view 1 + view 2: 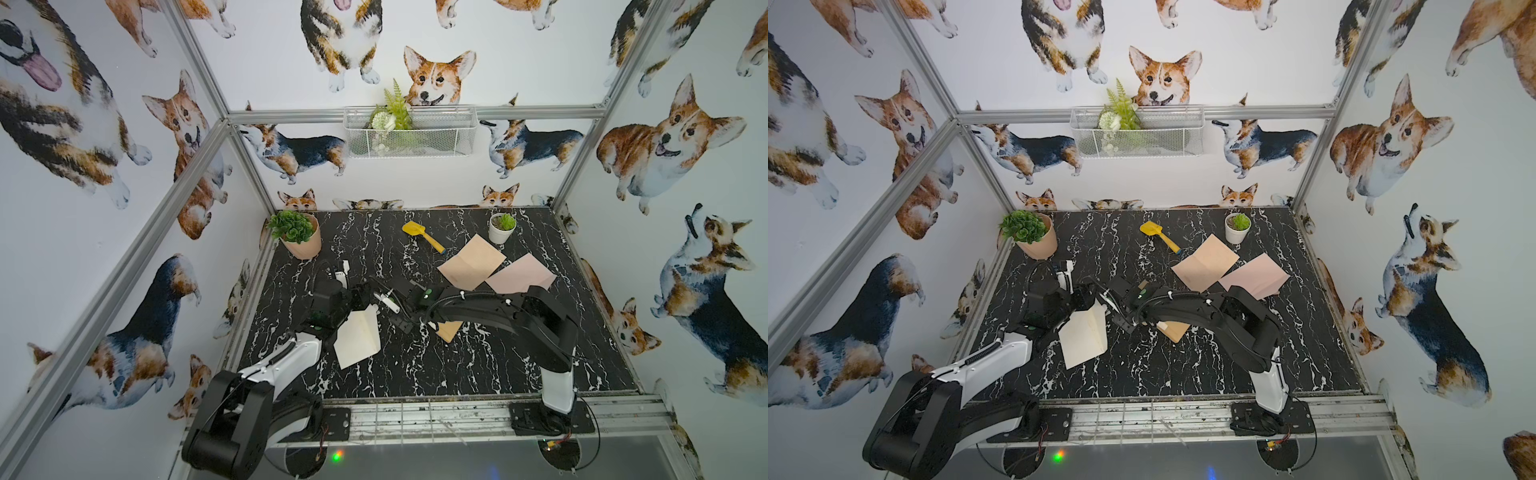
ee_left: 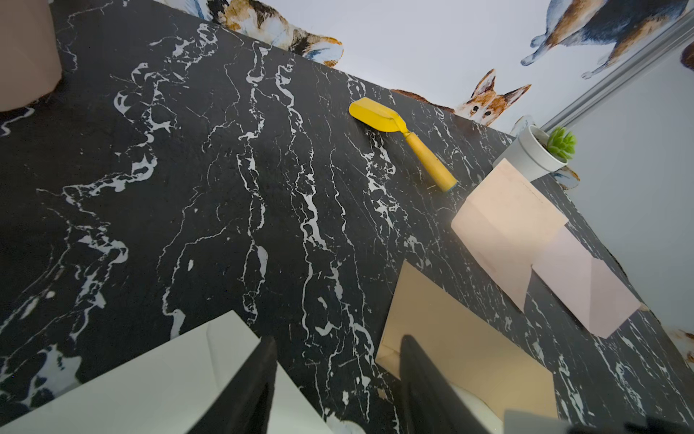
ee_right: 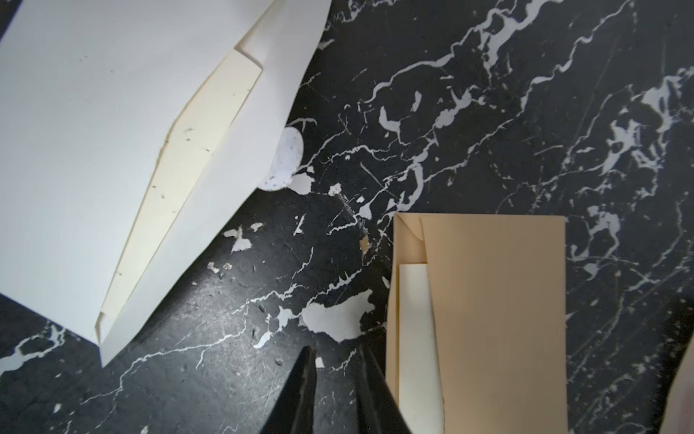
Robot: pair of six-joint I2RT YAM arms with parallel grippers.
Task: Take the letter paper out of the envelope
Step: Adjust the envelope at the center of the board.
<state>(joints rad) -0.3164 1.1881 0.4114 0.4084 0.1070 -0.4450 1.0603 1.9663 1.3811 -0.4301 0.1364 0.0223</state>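
A white envelope (image 1: 357,338) (image 3: 94,150) lies flap open at the front left of the black marble table (image 1: 478,365). Cream letter paper (image 3: 195,158) shows in its mouth. A tan envelope (image 1: 449,330) (image 3: 495,319) lies mostly under my right arm, and a cream sheet (image 3: 417,338) shows in its opening. My right gripper (image 3: 336,353) hangs over bare table just beside the tan envelope's open edge. Its jaws stand narrowly open with nothing between them. My left gripper (image 2: 338,344) hovers open above the gap between the white envelope (image 2: 150,375) and the tan envelope (image 2: 462,338), holding nothing.
Two pink envelopes (image 1: 471,262) (image 1: 521,274) lie at the back right. Behind them are a yellow toy shovel (image 1: 422,235) and a small white potted plant (image 1: 502,227). A terracotta plant pot (image 1: 299,237) stands at the back left. A wire basket (image 1: 409,131) hangs on the back wall.
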